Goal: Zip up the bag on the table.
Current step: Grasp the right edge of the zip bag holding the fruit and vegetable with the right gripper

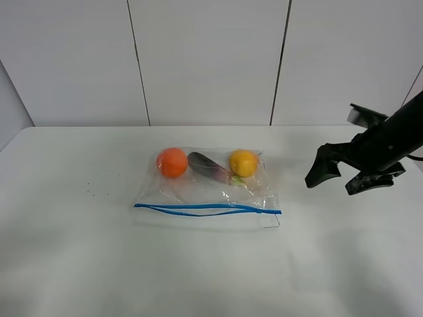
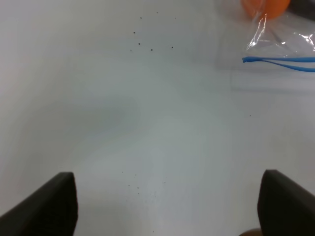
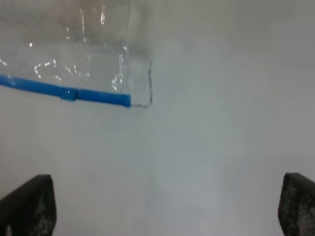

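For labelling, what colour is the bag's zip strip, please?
Blue; the zip strip shows best in the right wrist view.

Black right arm (image 1: 400,129); black, seemingly matte, wedge-shaped gripper (image 1: 334,183).

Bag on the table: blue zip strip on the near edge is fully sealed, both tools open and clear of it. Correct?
No, the zip strip isn't sealed: the exterior high view shows its two blue tracks apart over most of the length, meeting near the right end. The rest holds: bag on the table, left tool and right tool open, clear of it.
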Motion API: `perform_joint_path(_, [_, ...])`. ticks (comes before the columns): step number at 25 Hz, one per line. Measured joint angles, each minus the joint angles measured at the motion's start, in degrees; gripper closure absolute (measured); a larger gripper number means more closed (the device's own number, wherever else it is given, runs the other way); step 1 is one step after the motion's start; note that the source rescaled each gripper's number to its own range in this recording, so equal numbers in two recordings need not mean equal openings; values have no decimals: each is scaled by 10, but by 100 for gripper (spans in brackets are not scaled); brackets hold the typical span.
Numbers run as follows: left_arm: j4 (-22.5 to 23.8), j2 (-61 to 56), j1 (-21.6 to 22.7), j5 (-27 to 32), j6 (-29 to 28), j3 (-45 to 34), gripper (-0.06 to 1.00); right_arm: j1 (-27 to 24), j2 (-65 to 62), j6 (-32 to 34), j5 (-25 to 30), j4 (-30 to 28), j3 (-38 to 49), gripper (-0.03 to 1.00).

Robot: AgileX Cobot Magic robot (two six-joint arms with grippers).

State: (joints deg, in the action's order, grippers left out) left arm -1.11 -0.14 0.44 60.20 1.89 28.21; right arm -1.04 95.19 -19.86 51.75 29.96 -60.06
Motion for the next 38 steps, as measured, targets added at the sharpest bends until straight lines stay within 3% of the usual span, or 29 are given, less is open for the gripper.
perform_joint_path(7, [0, 0, 0, 0, 0, 0, -6, 0, 98, -128, -40, 123, 3, -3])
perform_joint_path(10, [0, 0, 0, 0, 0, 0, -6, 0, 131, -205, -36, 210, 3, -3])
perform_joint_path(14, [0, 0, 0, 0, 0, 0, -6, -13, 174, -286, -10, 301, 3, -3])
perform_joint_path(21, [0, 0, 0, 0, 0, 0, -6, -53, 250, -394, 93, 401, 3, -3])
perform_joint_path(38, [0, 0, 0, 0, 0, 0, -6, -29, 336, -435, 140, 433, -46, -3])
